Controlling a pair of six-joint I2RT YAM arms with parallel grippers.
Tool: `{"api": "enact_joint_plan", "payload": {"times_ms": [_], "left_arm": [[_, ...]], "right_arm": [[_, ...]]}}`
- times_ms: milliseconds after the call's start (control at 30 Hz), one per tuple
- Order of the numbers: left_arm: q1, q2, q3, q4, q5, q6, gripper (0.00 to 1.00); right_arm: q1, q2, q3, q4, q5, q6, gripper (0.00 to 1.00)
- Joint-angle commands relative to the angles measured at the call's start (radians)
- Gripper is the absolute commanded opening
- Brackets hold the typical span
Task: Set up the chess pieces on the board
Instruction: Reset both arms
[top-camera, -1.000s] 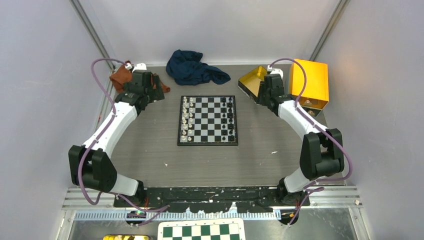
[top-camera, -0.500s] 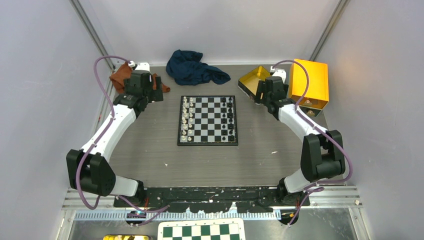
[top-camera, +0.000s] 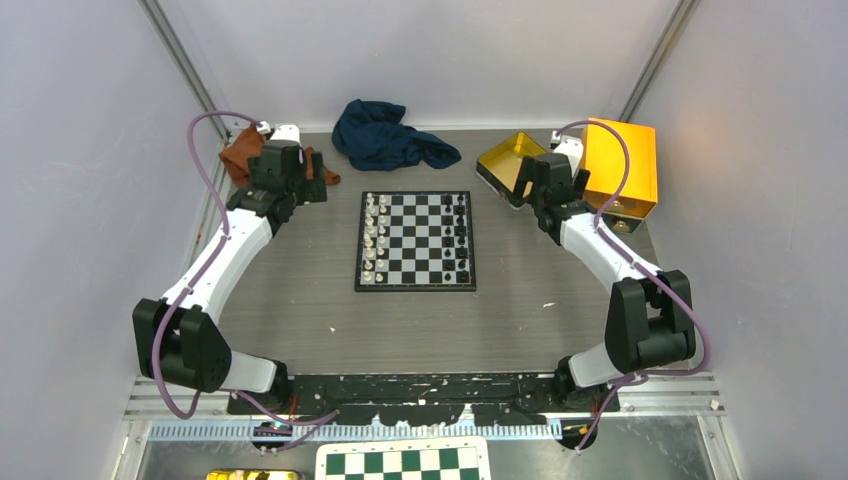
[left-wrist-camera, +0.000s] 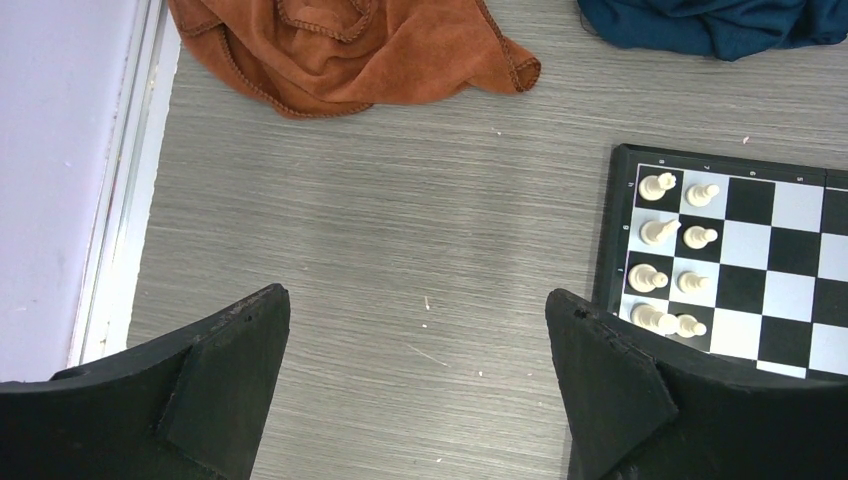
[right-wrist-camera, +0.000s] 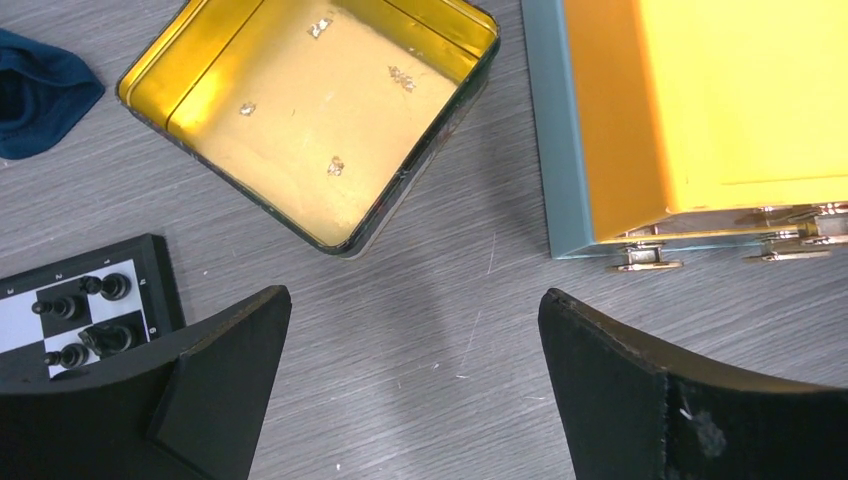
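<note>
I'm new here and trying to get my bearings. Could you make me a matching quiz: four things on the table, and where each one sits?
Things:
1. brown cloth
2. blue cloth
3. gold tin
4. cream chess pieces

Places:
A. on the board, left side
B. far left corner
C. beside the orange box
D. far edge, behind the board

Pairs: 1-B, 2-D, 3-C, 4-A.

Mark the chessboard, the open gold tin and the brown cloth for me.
chessboard (top-camera: 415, 240), top external view, bare squares at its middle.
open gold tin (right-wrist-camera: 300, 130), right wrist view, bare inner floor.
brown cloth (left-wrist-camera: 350, 50), left wrist view, middle of its folds.
</note>
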Motion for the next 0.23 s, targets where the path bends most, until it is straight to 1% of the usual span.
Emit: {"api": "enact_joint_plan", "payload": {"times_ms": [0, 200], "left_arm": [[0.000, -0.022, 0.007, 0.056, -0.005, 0.006, 1.00], [-0.001, -0.014, 0.006, 0.060, -0.003, -0.001, 1.00]], "right_arm": [[0.010, -0.045, 0.010, 0.055, 0.071, 0.028, 1.00], [0.069, -0.024, 0.042, 0.038, 0.202, -0.008, 1.00]]}}
